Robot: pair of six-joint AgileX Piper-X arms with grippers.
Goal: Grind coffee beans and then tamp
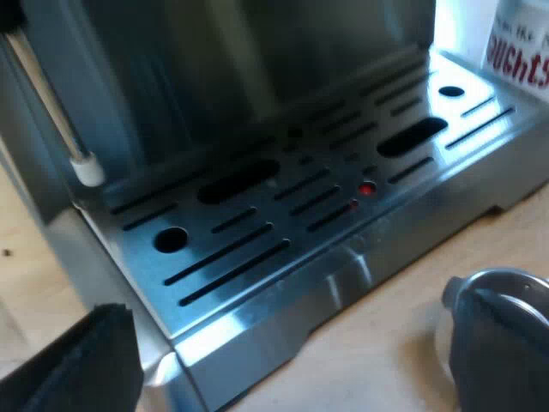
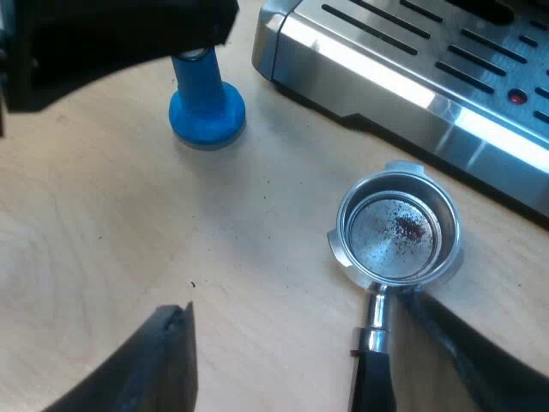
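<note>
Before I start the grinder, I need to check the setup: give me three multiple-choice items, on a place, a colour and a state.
1. The metal holder lies: A on the table by the espresso machine; B locked into its front; C in a mug.
2. The tamper is: A black; B red; C blue.
3. Inside, the holder is: A heaped with grounds; B nearly empty; C full of water.
Answers: 1 A, it rests on the wood; 2 C, its base and stem are blue; 3 B, bare metal with a few dark specks.
</note>
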